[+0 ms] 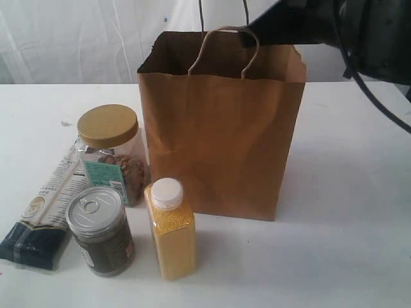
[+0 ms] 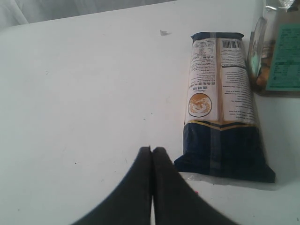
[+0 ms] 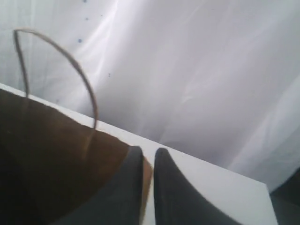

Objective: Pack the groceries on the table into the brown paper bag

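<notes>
**Exterior view.** The brown paper bag (image 1: 221, 141) stands upright at the middle of the white table (image 1: 347, 192). Its mouth is open and its matte kraft sides are faintly creased. A twisted paper handle (image 1: 225, 48) arches above its near rim. The dark right arm (image 1: 308, 25) comes in from the upper right, and its tip meets the bag's top edge.

Four groceries cluster left of the bag:
- The tan-lidded clear jar (image 1: 109, 128) is round, carries a green label over brown contents, and stands just beside the bag's left wall.
- The silver-lidded dark jar (image 1: 99, 234) is nearer, a squat cylinder with a ring-pull metal top.
- The white-capped yellow bottle (image 1: 172, 234) stands right of the dark jar, by the bag's near left corner. It is square-sided and filled with fine yellow grains.
- The long white-and-navy packet (image 1: 38, 218) lies flat and glossy at the far left.

**Left wrist view.** The left gripper (image 2: 151, 150) has its two black, tapered fingers pressed together with nothing between them, over bare tabletop. The packet's (image 2: 220, 108) navy end lies just beside it. The printed white stretch of the packet runs away toward the clear jar (image 2: 276, 51).

**Right wrist view.** The right gripper (image 3: 148, 152) shows two smooth dark fingers drawn almost together. A thin tan strip of the bag's rim shows between them, but they are still closing and do not yet hold the bag (image 3: 56, 154). The bag's shadowed brown interior fills the space beside the fingers. One wiry handle loops above the rim, against a white draped cloth (image 3: 197, 70).
</notes>
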You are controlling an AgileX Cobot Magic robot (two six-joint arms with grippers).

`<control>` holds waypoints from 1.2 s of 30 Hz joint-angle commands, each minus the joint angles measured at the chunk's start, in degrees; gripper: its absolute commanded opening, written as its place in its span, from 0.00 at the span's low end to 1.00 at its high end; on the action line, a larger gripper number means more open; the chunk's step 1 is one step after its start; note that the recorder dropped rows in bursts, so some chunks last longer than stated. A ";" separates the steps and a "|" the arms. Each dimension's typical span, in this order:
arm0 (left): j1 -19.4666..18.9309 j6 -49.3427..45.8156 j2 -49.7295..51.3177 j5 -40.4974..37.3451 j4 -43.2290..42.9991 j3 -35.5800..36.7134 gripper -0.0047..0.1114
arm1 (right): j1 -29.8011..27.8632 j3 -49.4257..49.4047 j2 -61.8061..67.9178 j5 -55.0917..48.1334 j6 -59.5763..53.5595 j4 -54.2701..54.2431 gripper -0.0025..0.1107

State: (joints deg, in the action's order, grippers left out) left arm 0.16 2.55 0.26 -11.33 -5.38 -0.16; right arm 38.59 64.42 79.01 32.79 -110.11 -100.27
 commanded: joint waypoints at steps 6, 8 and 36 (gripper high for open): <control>-0.06 0.11 -0.26 0.21 0.15 0.16 0.04 | -0.29 -0.89 -3.89 30.30 -12.76 0.33 0.02; -0.06 0.11 -0.26 0.21 0.15 0.16 0.04 | -0.29 -1.79 -4.28 36.01 -12.76 0.33 0.02; -0.06 0.11 -0.26 0.21 0.15 0.16 0.04 | -12.30 -2.49 -18.37 -59.58 98.60 85.62 0.02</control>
State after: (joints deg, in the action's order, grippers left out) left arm 0.16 2.55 0.26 -11.33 -5.38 -0.16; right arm 30.34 61.29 64.86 -32.17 -24.99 -25.74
